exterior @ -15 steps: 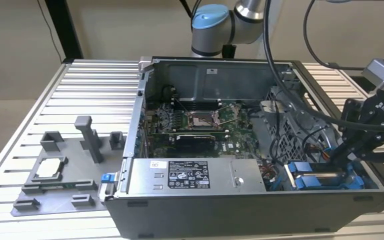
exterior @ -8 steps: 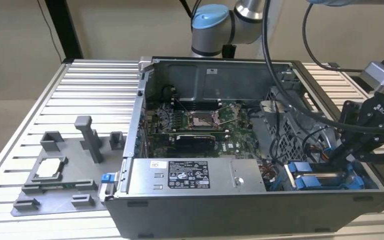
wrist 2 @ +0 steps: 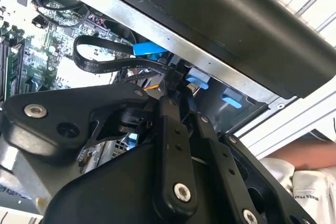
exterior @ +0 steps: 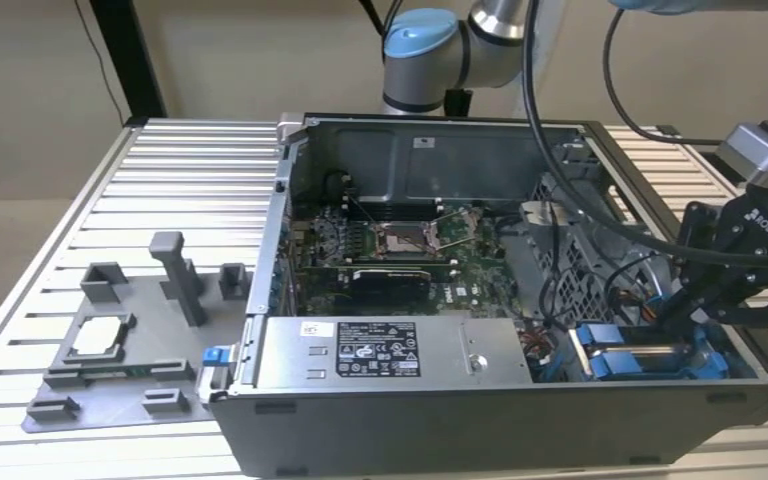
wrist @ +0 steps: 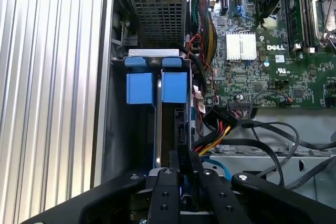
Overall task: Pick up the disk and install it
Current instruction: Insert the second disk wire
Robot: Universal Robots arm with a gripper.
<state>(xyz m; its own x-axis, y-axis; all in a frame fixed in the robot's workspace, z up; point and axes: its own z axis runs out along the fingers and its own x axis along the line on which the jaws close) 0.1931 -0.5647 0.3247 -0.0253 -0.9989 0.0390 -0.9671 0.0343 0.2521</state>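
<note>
I see black claw (exterior: 688,312) low in open grey computer case (exterior: 398,420) on ribbed metal tabletop (exterior: 184,180), at drive bay near exterior view's right. Flat silver disk with bright blue plastic rails (wrist: 157,90) stands on edge in bay slot, beside green motherboard (wrist: 273,51). Claw fingers (wrist: 167,192) pressed together on disk's near edge in first wrist view.

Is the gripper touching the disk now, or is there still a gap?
Touching. In the first wrist view, the gripper fingers close on the thin edge of the disk, which stands in the case's drive bay.
</note>
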